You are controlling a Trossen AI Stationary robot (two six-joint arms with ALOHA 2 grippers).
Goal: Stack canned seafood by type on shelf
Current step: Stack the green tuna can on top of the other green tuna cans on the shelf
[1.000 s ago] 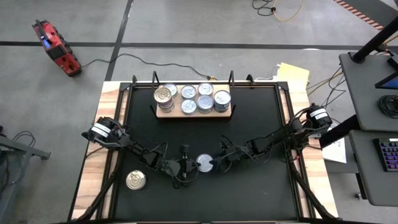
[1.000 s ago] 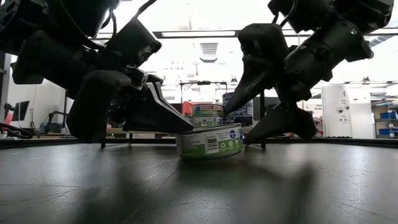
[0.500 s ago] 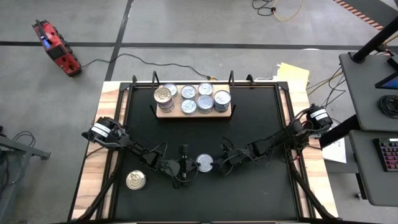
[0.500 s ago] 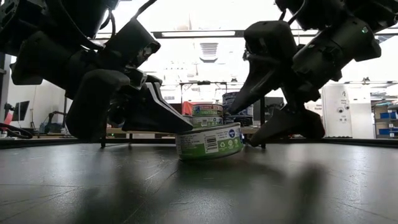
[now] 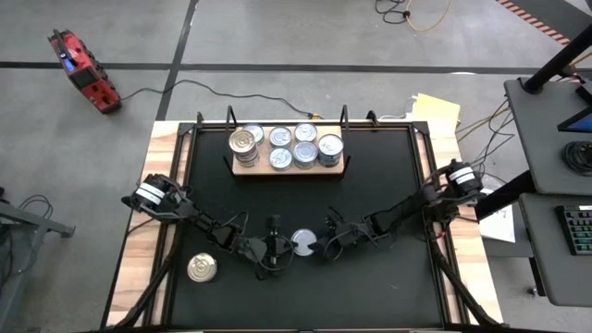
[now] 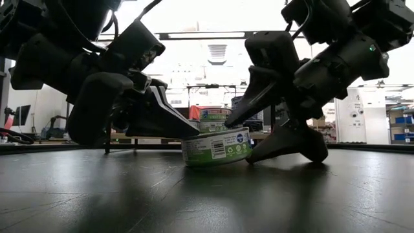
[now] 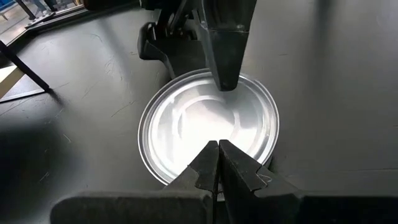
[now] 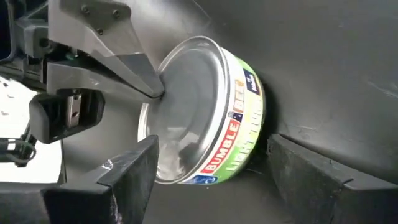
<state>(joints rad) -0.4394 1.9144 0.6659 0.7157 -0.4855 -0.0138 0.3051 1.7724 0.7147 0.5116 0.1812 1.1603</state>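
Now the right gripper (image 6: 249,141), jaws wide, has lowered to straddle the green-labelled tuna can (image 6: 217,147), seemingly pre-grasp; the left gripper (image 6: 194,133), pinched closed, steadies its lid.

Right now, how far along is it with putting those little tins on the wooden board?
Done: several cans already sit on the shelf, some stacked. In hand: a green-labelled can at mid-table, the open right gripper straddling its lid and base without clamping it, the shut left gripper pressed on its lid. Left: that can and a gold-topped one near the table's front-left corner.
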